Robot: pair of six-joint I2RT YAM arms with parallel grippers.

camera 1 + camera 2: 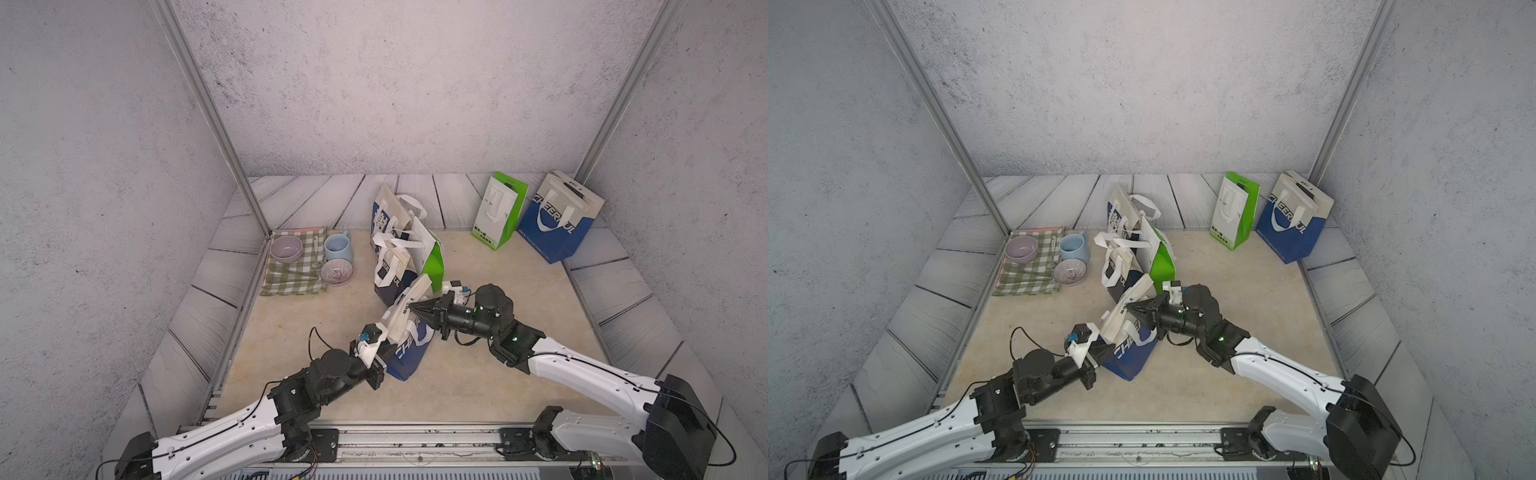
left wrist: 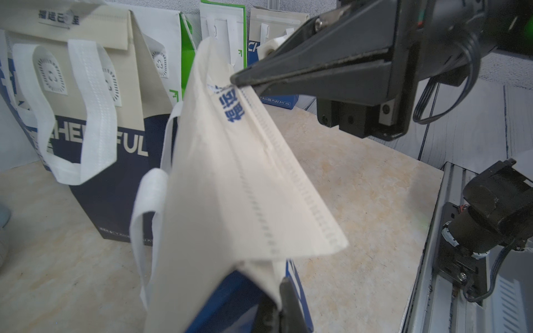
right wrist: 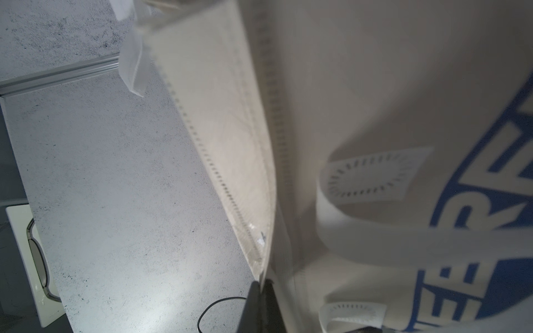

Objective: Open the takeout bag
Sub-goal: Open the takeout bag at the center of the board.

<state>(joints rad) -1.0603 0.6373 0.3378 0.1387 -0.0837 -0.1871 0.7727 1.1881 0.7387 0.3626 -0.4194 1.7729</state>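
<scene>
Cream-and-blue fabric bag (image 1: 409, 357) leans at the middle of the worktop (image 1: 457, 395), just in front of a cluster of other bags (image 1: 392, 270). Its cream flap (image 2: 236, 173) is raised off the body and stretched taut.

Right gripper (image 2: 235, 79) is closed on the flap's free edge; the right wrist view shows the jaws pinching the seam. Left gripper (image 2: 278, 308) is closed on the bag's upper side, where cream meets blue, anchoring the body.

Judgement: the step in hand is peeling the flap back; the mouth does not yet show open. The next move calls for the right arm to draw the flap up and away while the left holds the body down. Risk: the light bag lifts or tips instead of parting.

Rear bags (image 1: 552, 232) stand well apart at the back right. Crockery sits on and beside a checked cloth (image 1: 291, 278) at the left.
</scene>
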